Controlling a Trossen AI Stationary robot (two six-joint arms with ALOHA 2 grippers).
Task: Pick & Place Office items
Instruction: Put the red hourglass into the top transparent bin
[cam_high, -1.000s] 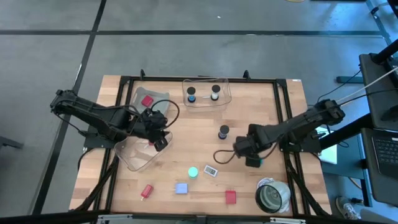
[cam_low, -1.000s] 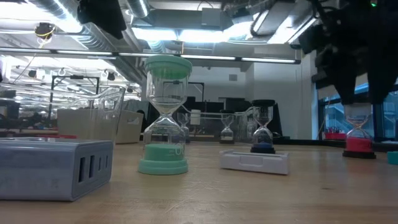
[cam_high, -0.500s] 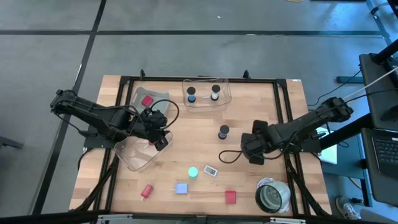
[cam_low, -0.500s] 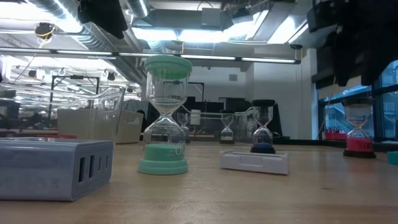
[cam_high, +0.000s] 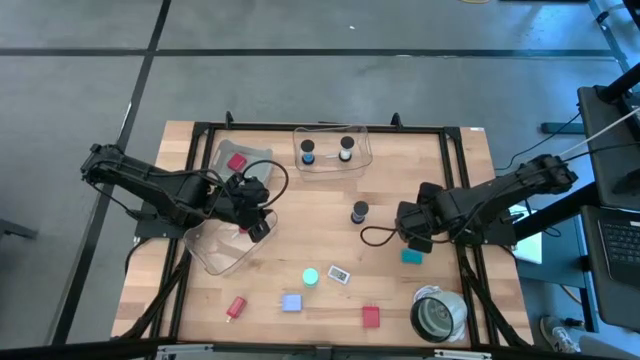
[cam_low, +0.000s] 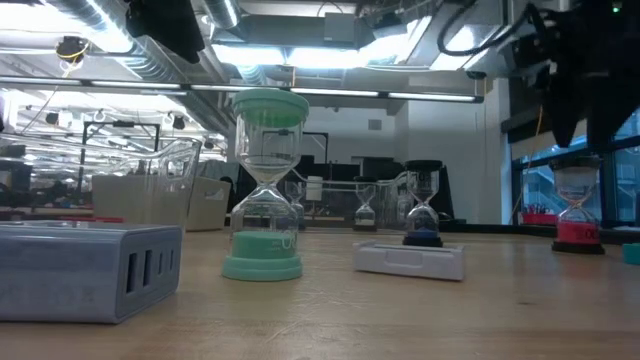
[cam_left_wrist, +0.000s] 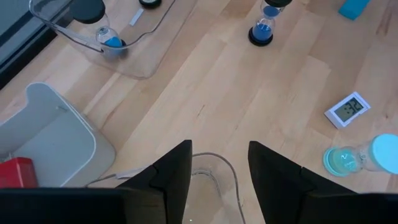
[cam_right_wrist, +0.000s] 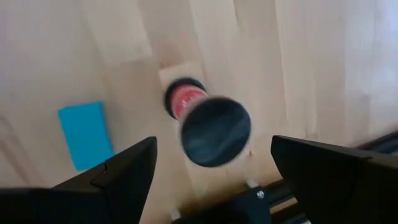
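Teal block now lies bare on table; right gripper pulled back w/ fingers spread, empty; left gripper parked open over bin; re-grasp probably needed.

Clear bins on wooden table; grey-white roll at near right corner.

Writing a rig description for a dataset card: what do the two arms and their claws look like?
Both arms are black, jointed segments. The left claw has two dark, flat, wedge-shaped fingers; the right claw has the same dark fingers. Black cables loop beside each wrist. No markings are visible.
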